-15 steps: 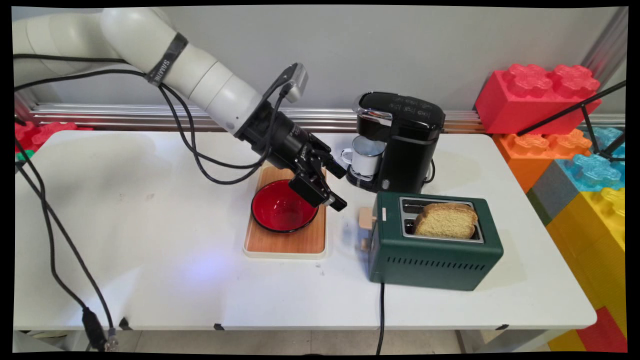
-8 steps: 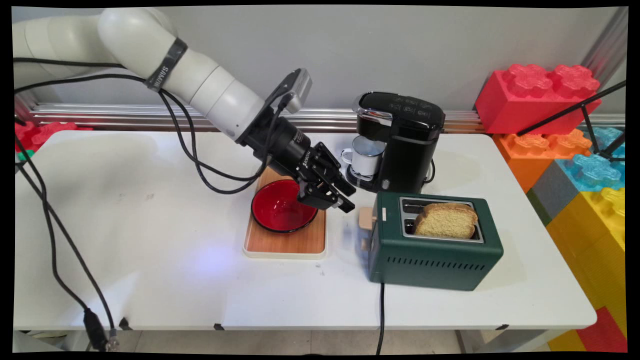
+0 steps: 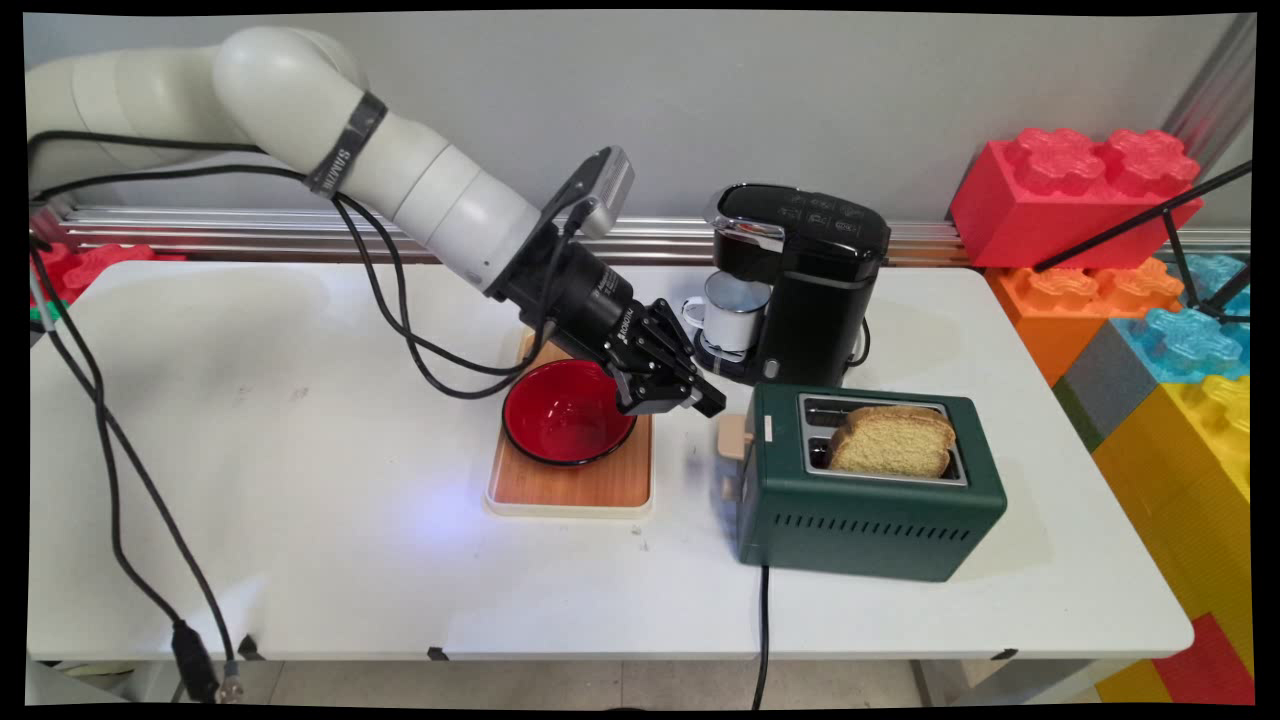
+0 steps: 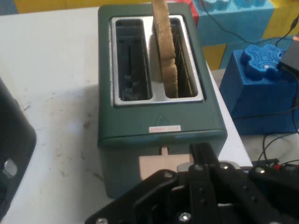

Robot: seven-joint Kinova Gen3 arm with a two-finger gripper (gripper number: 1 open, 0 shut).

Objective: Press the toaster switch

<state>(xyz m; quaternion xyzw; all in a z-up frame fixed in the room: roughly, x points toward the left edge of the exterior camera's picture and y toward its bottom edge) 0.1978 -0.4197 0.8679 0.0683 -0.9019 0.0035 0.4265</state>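
**End effector closed at the toaster's lever end: hazards noted**

- Worktop: white and smooth. Nothing pins the appliances, so I judge a sideways shove would slide them.
- Arm: reaches in from upper left, angled down to the right. Black cables sag below it above the tray's far edge. A low sweep could drag them into the bowl.
- Green toaster: right of centre, cord running off the near edge. A push along its length could skid it or pull the cord taut.
- Black coffee maker: just behind the toaster and close to the wrist. A swing toward the wall could clip it.
- Wooden tray: left of the toaster, partly under the wrist.
- Red bowl: sits on the tray, with the linkage just above its right rim. Dropping lower risks a knock.
- Bread slice: upright in the near slot, standing proud; the far slot is empty. A jolt could tip it.
- White mug: under the coffee maker's spout, near the knuckles.
- End effector: fingers pinched together, holding nothing, tip just up-left of the lever.
- Tan lever: small tab on the toaster's left end, raised. Closed fingers give a narrow contact, and off-centre pressure could slip off it. Whether they touch it, I cannot tell.
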